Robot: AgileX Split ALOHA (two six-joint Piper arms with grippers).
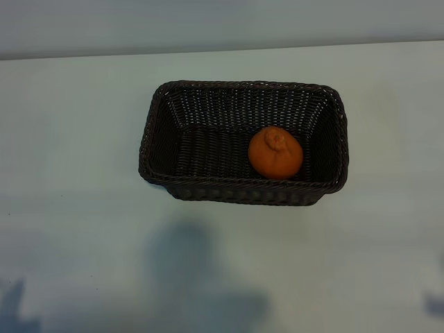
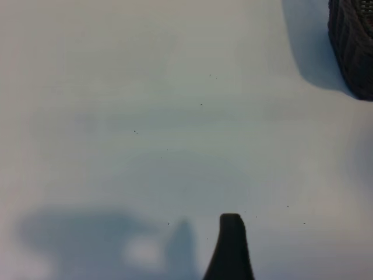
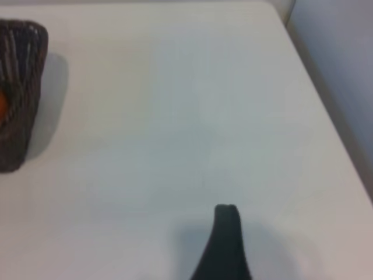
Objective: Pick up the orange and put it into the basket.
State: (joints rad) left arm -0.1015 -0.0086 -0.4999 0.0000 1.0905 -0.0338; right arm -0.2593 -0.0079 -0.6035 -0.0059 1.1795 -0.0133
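The orange (image 1: 275,153) lies inside the dark brown wicker basket (image 1: 154,132), toward its right end, knobby stem end up. Neither arm appears in the exterior view. Of my left gripper only one dark finger (image 2: 231,251) shows, over bare table and well away from the basket's corner (image 2: 352,46). The right wrist view likewise gives a single dark finger (image 3: 226,245) over bare table, with the basket's end (image 3: 20,93) and a sliver of the orange (image 3: 2,108) far off. Both grippers are open, with nothing in them.
The basket stands mid-table on a pale tabletop (image 1: 83,208). The table's back edge meets a wall (image 1: 208,28). In the right wrist view the table's side edge (image 3: 326,116) runs close by.
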